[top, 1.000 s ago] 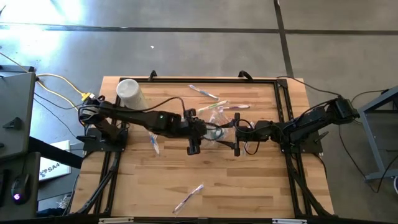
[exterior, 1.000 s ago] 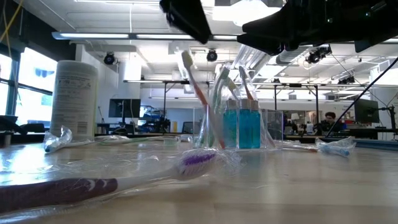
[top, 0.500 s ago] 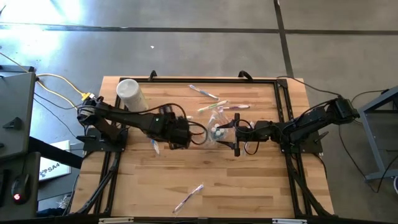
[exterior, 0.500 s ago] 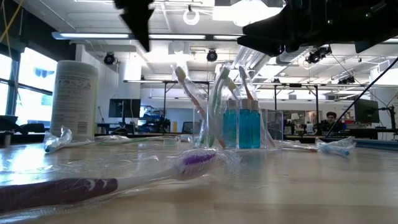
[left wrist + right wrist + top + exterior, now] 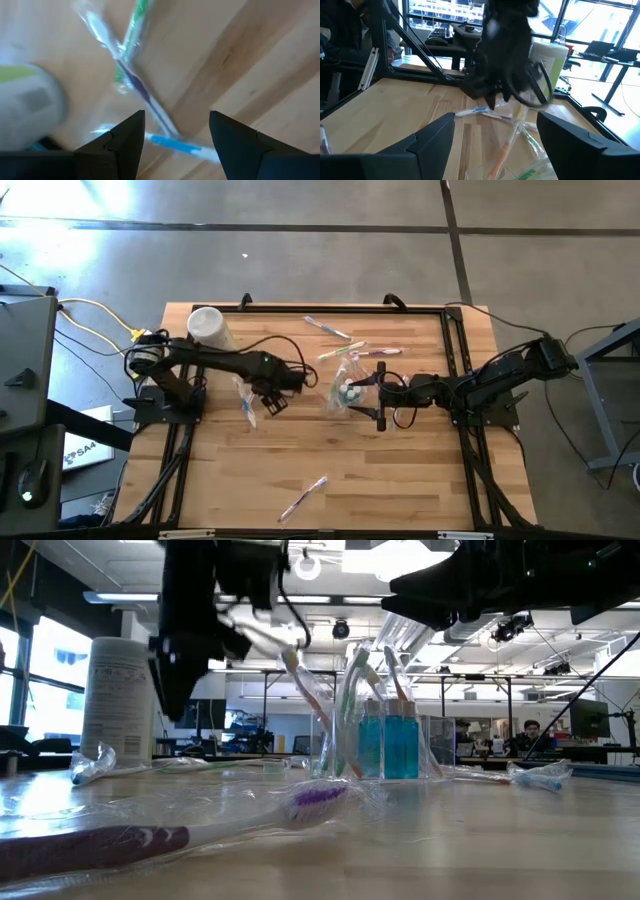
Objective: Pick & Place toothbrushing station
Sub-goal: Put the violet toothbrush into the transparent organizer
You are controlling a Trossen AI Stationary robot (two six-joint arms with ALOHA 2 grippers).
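Note:
The toothbrushing station (image 5: 345, 390) is a clear boxy holder standing on its base at the table's middle. It holds several upright toothbrushes and four blue bottles (image 5: 388, 745). My right gripper (image 5: 380, 395) is open just right of it, with wrapped brushes showing low between its fingers in the right wrist view (image 5: 520, 132). My left gripper (image 5: 273, 393) is open and empty to the holder's left, above wrapped toothbrushes (image 5: 137, 87) lying on the wood.
A tall white tub (image 5: 208, 330) stands at the far left corner. Wrapped toothbrushes lie loose on the table: one beside the left arm (image 5: 247, 412), three behind the holder (image 5: 328, 328), one near the front edge (image 5: 303, 498). A purple one (image 5: 200, 825) lies in front of the low camera.
My left gripper has drawn back from the holder toward the table's left edge and come lower. The holder and my right gripper have stayed where they were.

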